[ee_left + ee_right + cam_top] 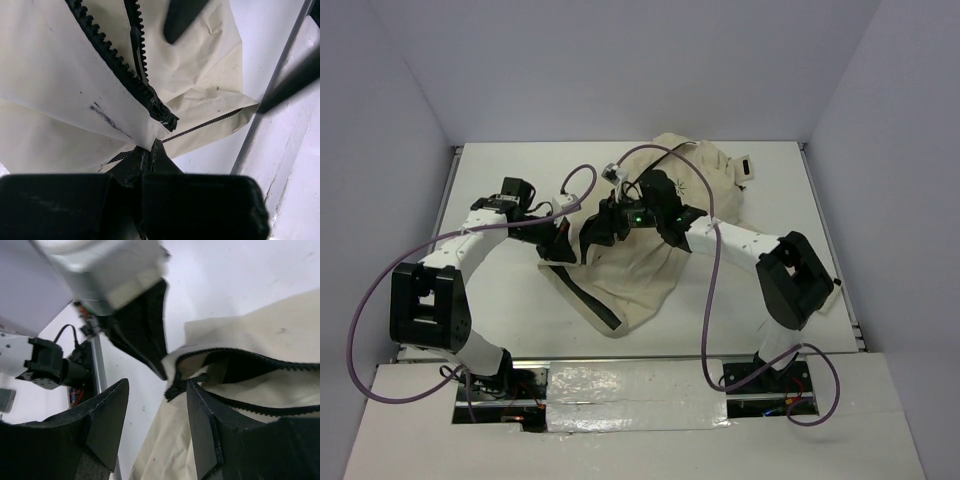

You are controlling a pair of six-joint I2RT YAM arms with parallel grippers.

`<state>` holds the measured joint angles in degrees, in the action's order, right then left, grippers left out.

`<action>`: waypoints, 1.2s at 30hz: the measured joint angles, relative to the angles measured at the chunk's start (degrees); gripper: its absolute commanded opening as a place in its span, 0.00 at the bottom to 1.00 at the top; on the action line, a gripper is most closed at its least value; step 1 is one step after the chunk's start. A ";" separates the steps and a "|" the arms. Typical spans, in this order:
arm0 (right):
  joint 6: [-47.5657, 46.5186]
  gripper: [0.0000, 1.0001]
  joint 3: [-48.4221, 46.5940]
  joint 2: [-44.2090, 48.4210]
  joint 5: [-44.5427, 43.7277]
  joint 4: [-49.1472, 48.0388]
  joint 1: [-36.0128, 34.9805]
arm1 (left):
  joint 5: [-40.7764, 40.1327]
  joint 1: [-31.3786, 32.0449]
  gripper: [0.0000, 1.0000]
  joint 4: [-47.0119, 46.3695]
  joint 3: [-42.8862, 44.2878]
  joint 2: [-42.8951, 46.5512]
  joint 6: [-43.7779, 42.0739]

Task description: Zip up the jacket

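Observation:
The cream jacket [660, 270] lies crumpled in the middle of the white table [500, 170], its dark zipper [120, 70] open along most of its length. My left gripper [560, 243] is shut on the jacket's lower corner, pinching the fabric [152, 146] just below the zipper's bottom end [167, 119]. My right gripper [600, 228] hovers close beside it, open. In the right wrist view its gap [156, 385] stands next to the zipper's bottom end [176, 387], one fingertip [200, 405] against the cloth, with nothing gripped. Both rows of zipper teeth [260, 362] gape apart there.
Purple cables [715, 290] loop over the right arm and above the jacket. A metal rail [265, 95] marks the table's edge near my left gripper. White walls close in the table on the back and both sides.

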<state>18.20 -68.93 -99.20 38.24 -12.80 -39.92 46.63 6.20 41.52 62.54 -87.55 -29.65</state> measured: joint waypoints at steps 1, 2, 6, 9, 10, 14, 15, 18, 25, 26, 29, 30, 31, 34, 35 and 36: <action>0.39 0.58 0.00 -0.68 -0.28 0.00 -0.11 | 0.22 -0.04 0.00 0.24 0.00 0.00 -0.15; 0.55 0.58 0.00 -1.29 -0.76 0.17 -0.09 | 0.35 -0.07 0.00 0.44 0.00 0.00 -0.22; 0.87 0.60 -0.13 -2.89 -2.95 1.33 0.11 | 0.94 -0.13 0.00 0.87 0.00 0.00 -0.46; 1.05 0.60 -1.05 -3.91 -4.17 2.19 0.22 | 1.16 -0.13 0.00 1.03 0.00 0.00 -0.76; 1.07 0.60 -1.62 -4.35 -4.50 2.29 0.22 | 1.22 -0.17 0.00 1.09 0.00 0.00 -1.05; 1.42 0.61 -3.17 -6.05 -5.11 2.36 0.44 | 1.46 -0.17 0.00 1.44 0.00 0.00 -1.75; 1.46 0.61 -3.41 -6.43 -5.09 2.40 0.44 | 1.49 -0.17 0.00 1.51 0.00 0.00 -1.75; 1.46 0.61 -4.20 -7.65 -5.03 2.56 0.44 | 1.62 -0.17 0.00 1.55 0.00 0.00 -1.75; 1.53 0.60 -4.33 -9.18 -2.71 2.01 0.48 | 2.27 -0.46 0.00 1.73 0.13 0.00 -1.73; 1.60 0.59 -4.33 -9.25 -2.23 1.75 0.48 | 2.34 -0.46 0.00 1.79 0.13 0.00 -1.73; 1.77 0.45 -4.33 -9.70 -0.81 0.31 0.48 | 2.36 -0.46 0.00 1.81 0.13 0.00 -1.73; 2.08 0.40 -4.33 -9.94 -0.31 -0.20 0.48 | 2.36 -0.46 0.00 1.77 0.13 0.00 -1.70; 2.27 0.31 -4.33 -10.12 0.00 -0.44 0.46 | 2.36 -0.46 0.00 1.75 0.13 0.00 -1.68; 3.48 0.12 -4.33 -10.91 0.74 -1.79 0.42 | 2.34 -0.46 0.00 1.62 0.13 0.00 -1.57; 3.87 0.04 -4.33 -11.10 1.05 -2.19 0.42 | 2.29 -0.46 0.02 1.42 0.13 0.00 -1.29; 4.17 0.01 -4.33 -11.21 1.31 -2.67 0.42 | 2.21 -0.50 0.07 1.16 0.13 0.00 -0.59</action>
<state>22.37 -73.25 -110.41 39.55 -15.46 -39.51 48.84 5.69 42.68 62.67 -87.55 -30.24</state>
